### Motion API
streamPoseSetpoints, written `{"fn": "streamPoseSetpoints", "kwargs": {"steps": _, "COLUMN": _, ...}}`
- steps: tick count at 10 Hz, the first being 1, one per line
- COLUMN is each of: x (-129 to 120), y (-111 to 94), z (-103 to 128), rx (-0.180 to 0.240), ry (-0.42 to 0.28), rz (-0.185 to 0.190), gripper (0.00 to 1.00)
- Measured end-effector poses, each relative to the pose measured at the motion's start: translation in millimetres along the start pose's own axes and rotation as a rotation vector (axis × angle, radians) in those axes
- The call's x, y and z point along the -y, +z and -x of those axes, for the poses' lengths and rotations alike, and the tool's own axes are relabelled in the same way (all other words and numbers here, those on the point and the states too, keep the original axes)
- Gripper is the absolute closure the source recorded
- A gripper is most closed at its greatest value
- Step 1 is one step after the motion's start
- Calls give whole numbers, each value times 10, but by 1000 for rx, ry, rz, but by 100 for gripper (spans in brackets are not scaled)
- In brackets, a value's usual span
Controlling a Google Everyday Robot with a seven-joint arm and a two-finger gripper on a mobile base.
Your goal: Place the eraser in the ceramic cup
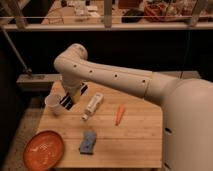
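Note:
The white ceramic cup [53, 104] stands upright at the left edge of the wooden table [135, 145]. My gripper [70, 100] hangs from the white arm just right of the cup's rim, well above it. It is shut on the eraser [75, 95], a black block with a pale stripe. The eraser is tilted, with its lower end higher than the cup's mouth. The gripper's own fingers are mostly hidden by the eraser and the wrist.
A white tube [93, 106] lies right of the gripper. An orange carrot [119, 114] lies farther right. A blue-grey sponge block [88, 142] sits near the front. An orange round plate [44, 150] is at the front left corner. A dark shelf runs behind the table.

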Motion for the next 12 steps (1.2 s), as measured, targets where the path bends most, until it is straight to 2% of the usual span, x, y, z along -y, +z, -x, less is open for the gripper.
{"fn": "streamPoseSetpoints", "kwargs": {"steps": 4, "x": 241, "y": 147, "z": 142, "rx": -5, "ry": -39, "rz": 3, "gripper": 100}}
{"fn": "streamPoseSetpoints", "kwargs": {"steps": 12, "x": 484, "y": 448, "z": 153, "rx": -11, "ry": -77, "rz": 4, "gripper": 100}}
